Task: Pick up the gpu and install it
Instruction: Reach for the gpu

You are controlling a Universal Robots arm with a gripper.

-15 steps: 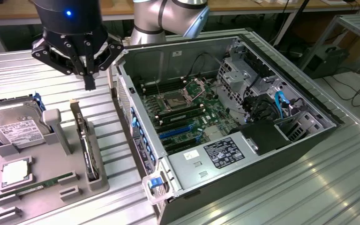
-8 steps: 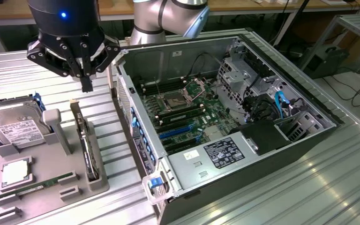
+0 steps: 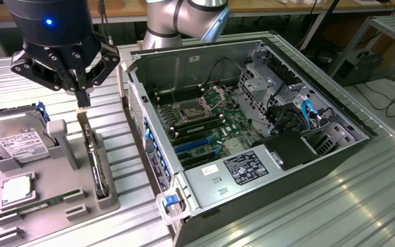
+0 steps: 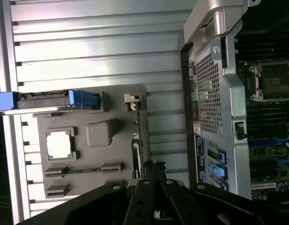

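Your gripper, jaws pinched shut, is sitting at the gpu's top end along the tray's edge nearest the case.

hard-drive label, supply label, unreadable

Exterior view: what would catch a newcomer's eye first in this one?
The big open computer case at the exterior view's right, its green motherboard laid bare. At the left, the black gripper hangs over a grey tray, shut above the top end of the gpu, which stands on edge there. A hard drive sits beside it.
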